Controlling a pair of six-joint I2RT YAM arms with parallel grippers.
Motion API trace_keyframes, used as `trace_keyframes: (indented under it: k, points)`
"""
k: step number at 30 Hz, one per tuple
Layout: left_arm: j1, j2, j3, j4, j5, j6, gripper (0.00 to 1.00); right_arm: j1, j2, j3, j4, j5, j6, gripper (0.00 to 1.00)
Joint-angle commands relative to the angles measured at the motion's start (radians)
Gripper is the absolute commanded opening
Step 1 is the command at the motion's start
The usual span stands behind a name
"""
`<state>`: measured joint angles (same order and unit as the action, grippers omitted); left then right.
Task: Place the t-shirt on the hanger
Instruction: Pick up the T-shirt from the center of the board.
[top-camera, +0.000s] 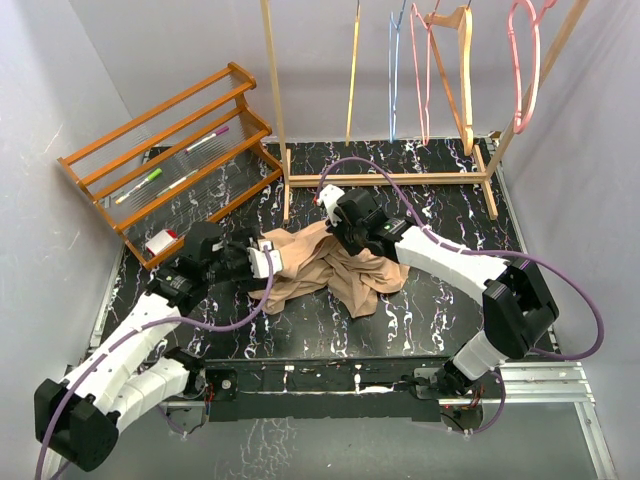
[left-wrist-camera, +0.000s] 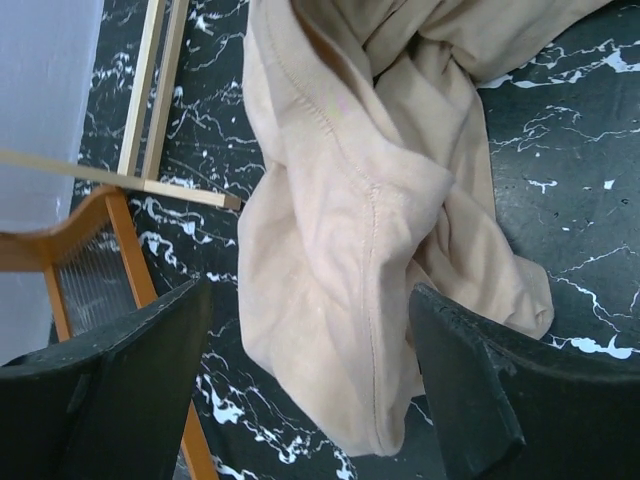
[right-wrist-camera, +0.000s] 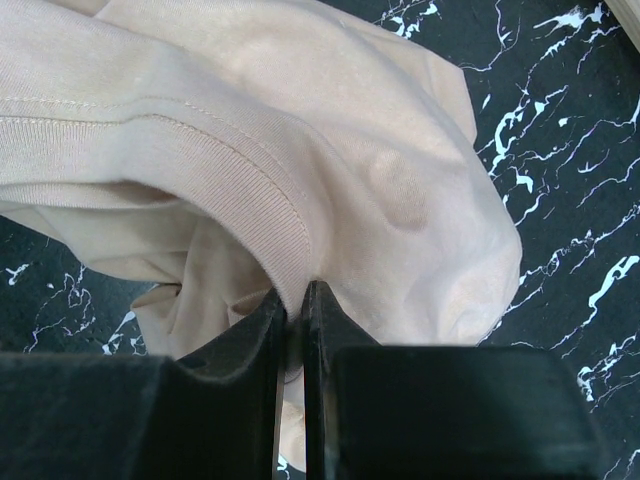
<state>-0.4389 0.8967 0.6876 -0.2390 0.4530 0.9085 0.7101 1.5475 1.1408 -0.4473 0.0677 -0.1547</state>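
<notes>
On the dark worktop (top-camera: 300, 322) we see the t-shirt (top-camera: 330, 265) crumpled btw both arms. R claw (right-wrist-camera: 295, 310) is clenched on its ribbed collar; L claw (left-wrist-camera: 310, 350) gapes wide, fabric btw its fingers. The hanger (top-camera: 353, 80) hangs on the rack (top-camera: 400, 177), well apart.

The light is soft and even, seemingly from overhead; the pale walls (top-camera: 60, 100) read bright, and the arms (top-camera: 440, 262) throw only faint shadows on the black marbled table (top-camera: 400, 320); all 3 views are sharp at mid-distance; the black fingers (left-wrist-camera: 110, 400) low in the 2 wrist views are dim, slightly blurred; the t-shirt (right-wrist-camera: 330, 120) folds shade gently.
</notes>
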Motion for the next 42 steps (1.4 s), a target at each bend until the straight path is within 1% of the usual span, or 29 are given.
trace_keyframes:
  k: [1, 5, 10, 14, 18, 20, 22, 24, 30, 33, 35, 36, 37, 38, 39, 40, 42]
  points:
    - [-0.073, -0.006, 0.002, -0.002, -0.027, 0.094, 0.77, -0.008, 0.003, 0.056, 0.036, -0.018, 0.007, 0.08]
    - [-0.118, 0.007, -0.031, -0.012, -0.068, 0.131, 0.77, -0.011, 0.002, 0.057, 0.037, -0.022, 0.009, 0.08]
    - [-0.123, 0.098, 0.007, -0.037, -0.084, 0.095, 0.77, -0.014, -0.006, 0.052, 0.036, -0.027, 0.010, 0.08]
    - [-0.122, 0.138, 0.023, -0.043, -0.090, 0.087, 0.77, -0.017, -0.014, 0.050, 0.036, -0.029, 0.009, 0.08]
    - [-0.122, 0.167, 0.019, -0.038, -0.098, 0.094, 0.73, -0.018, -0.022, 0.050, 0.035, -0.027, 0.009, 0.08]
    - [-0.121, 0.168, 0.014, -0.025, -0.103, 0.095, 0.67, -0.018, -0.026, 0.048, 0.035, -0.025, 0.010, 0.08]
    - [-0.122, 0.159, 0.005, -0.004, -0.106, 0.093, 0.54, -0.020, -0.027, 0.047, 0.035, -0.026, 0.012, 0.08]
    - [-0.123, 0.152, -0.005, 0.009, -0.110, 0.096, 0.45, -0.022, -0.027, 0.045, 0.035, -0.028, 0.013, 0.08]
    - [-0.121, 0.154, -0.035, 0.017, -0.123, 0.101, 0.28, -0.024, -0.041, 0.048, 0.037, -0.037, 0.019, 0.08]
    - [-0.123, 0.155, -0.041, 0.026, -0.132, 0.097, 0.15, -0.025, -0.057, 0.050, 0.031, -0.035, 0.020, 0.08]
    - [-0.122, 0.160, -0.035, 0.024, -0.142, 0.093, 0.04, -0.029, -0.067, 0.051, 0.023, -0.027, 0.018, 0.08]
    - [-0.122, 0.161, -0.029, 0.025, -0.148, 0.091, 0.01, -0.032, -0.073, 0.050, 0.019, -0.025, 0.017, 0.08]
    - [-0.122, 0.162, -0.024, 0.026, -0.153, 0.088, 0.01, -0.034, -0.079, 0.050, 0.017, -0.024, 0.017, 0.08]
    - [-0.122, 0.163, -0.018, 0.029, -0.156, 0.085, 0.03, -0.037, -0.082, 0.048, 0.016, -0.024, 0.015, 0.08]
    - [-0.122, 0.163, -0.014, 0.031, -0.158, 0.082, 0.13, -0.040, -0.086, 0.047, 0.015, -0.025, 0.014, 0.08]
    - [-0.122, 0.161, -0.012, 0.030, -0.159, 0.082, 0.26, -0.043, -0.089, 0.045, 0.014, -0.025, 0.014, 0.08]
    - [-0.122, 0.152, -0.025, 0.022, -0.149, 0.099, 0.42, -0.044, -0.092, 0.042, 0.013, -0.025, 0.014, 0.08]
